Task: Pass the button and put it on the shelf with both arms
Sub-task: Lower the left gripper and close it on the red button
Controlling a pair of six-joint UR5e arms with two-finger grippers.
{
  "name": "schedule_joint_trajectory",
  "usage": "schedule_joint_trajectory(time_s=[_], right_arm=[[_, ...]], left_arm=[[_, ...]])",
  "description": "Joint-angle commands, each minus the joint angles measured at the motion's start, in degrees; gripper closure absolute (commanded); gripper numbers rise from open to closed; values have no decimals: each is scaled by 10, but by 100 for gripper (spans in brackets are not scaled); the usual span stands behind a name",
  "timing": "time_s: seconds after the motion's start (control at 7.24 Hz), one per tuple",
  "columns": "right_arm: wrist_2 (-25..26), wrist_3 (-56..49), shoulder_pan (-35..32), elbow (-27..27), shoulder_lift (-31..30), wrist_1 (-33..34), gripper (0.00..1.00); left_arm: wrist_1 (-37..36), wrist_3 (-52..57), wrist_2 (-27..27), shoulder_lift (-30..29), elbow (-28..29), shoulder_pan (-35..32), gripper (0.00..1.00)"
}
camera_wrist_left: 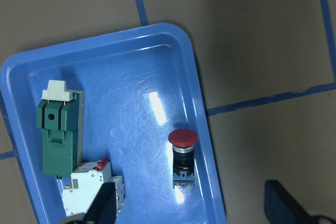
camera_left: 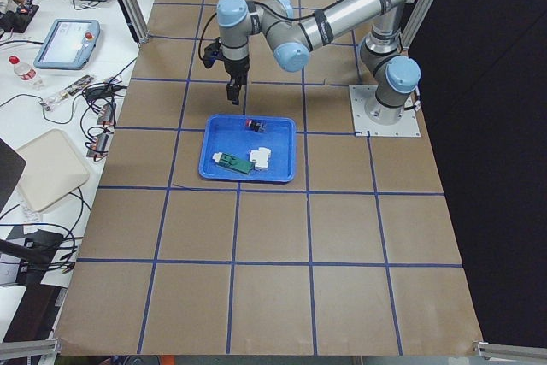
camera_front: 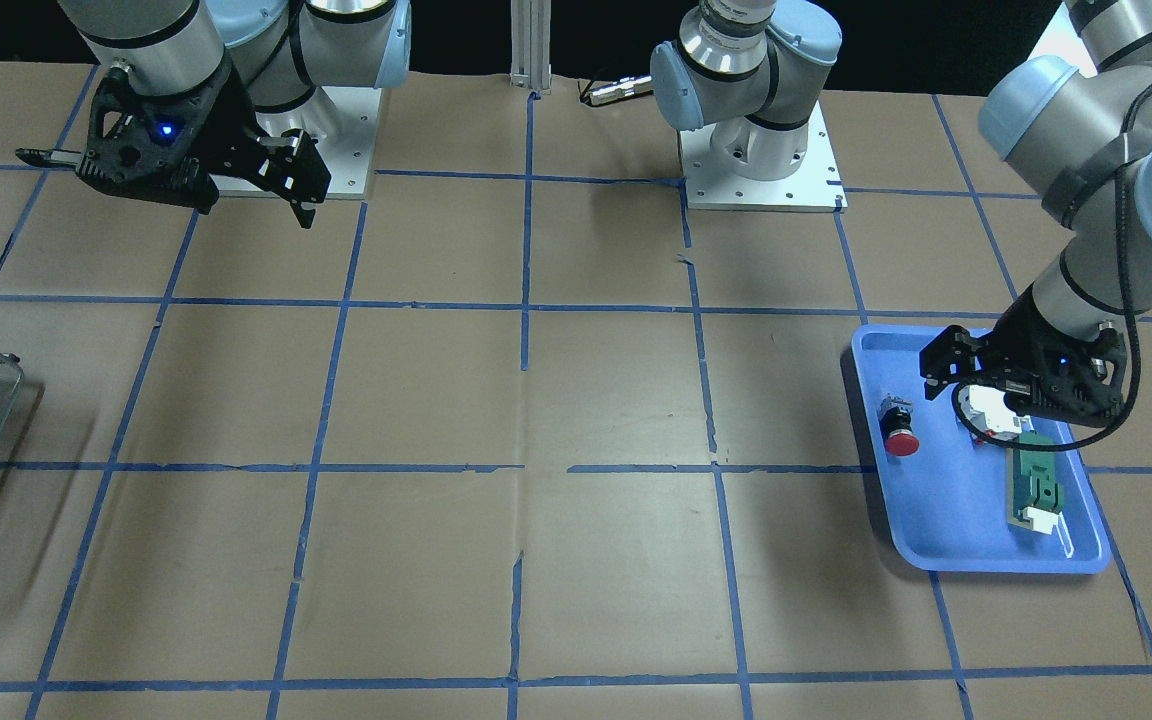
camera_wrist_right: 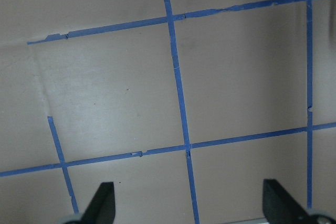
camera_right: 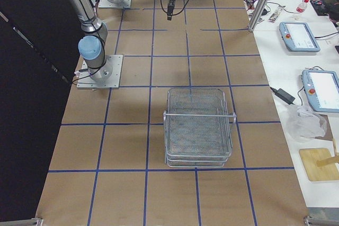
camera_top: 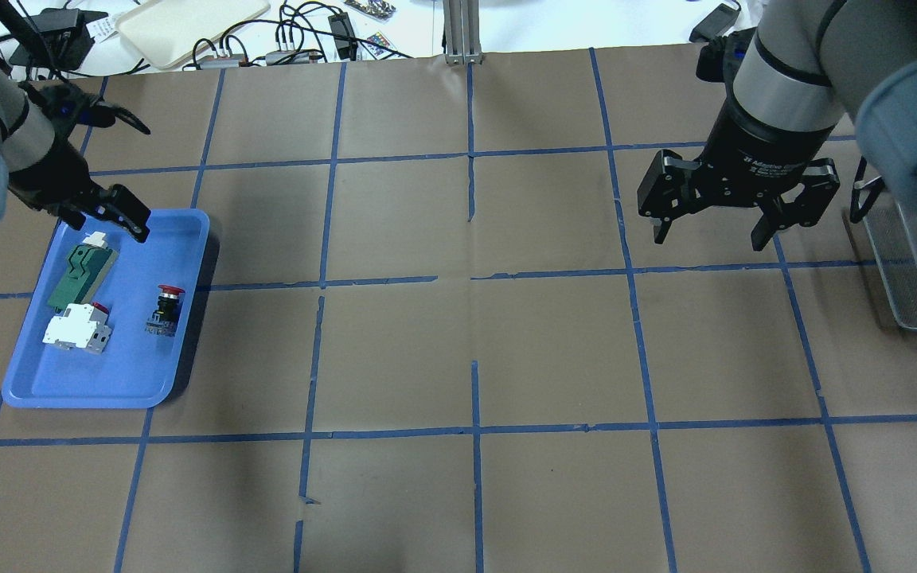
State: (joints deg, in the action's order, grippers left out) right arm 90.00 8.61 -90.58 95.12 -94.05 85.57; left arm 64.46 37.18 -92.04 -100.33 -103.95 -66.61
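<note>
The button (camera_top: 168,306) lies on its side in the blue tray (camera_top: 124,374), red head toward the far side. It also shows in the front view (camera_front: 901,428) and the left wrist view (camera_wrist_left: 182,150). My left gripper (camera_top: 145,181) is open and empty, hovering above the tray's far end, apart from the button. In the left wrist view its gripper (camera_wrist_left: 190,208) frames the button from above. My right gripper (camera_top: 707,239) is open and empty above bare table, near the wire-mesh shelf (camera_top: 912,270), which also shows in the right view (camera_right: 198,125).
A white block with red marks (camera_top: 76,330) and a green flat part (camera_top: 80,267) lie in the tray beside the button. The arm bases (camera_front: 761,160) stand at the robot's edge. A bench with cables and a beige tray (camera_top: 188,24) lies beyond the table.
</note>
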Motion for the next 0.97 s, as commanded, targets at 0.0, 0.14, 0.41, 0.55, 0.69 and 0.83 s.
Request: schedule_joint_trajectory(time_s=[0.0, 0.14, 0.41, 0.55, 0.69, 0.83], right_arm=[[-2, 0, 0, 2, 4, 2, 0], [-3, 0, 0, 2, 4, 3, 0], [-1, 0, 0, 2, 6, -1, 0], [-1, 0, 0, 2, 4, -2, 0], [1, 0, 0, 2, 4, -2, 0], [3, 0, 0, 2, 4, -3, 0]], left_arm=[[-105, 69, 54, -21, -98, 63, 0], [-107, 96, 54, -29, -120, 64, 0], [-108, 118, 49, -48, -125, 67, 0], [-108, 113, 50, -59, -126, 68, 0], [-108, 112, 50, -65, -125, 68, 2], [-108, 113, 49, -65, -126, 68, 11]])
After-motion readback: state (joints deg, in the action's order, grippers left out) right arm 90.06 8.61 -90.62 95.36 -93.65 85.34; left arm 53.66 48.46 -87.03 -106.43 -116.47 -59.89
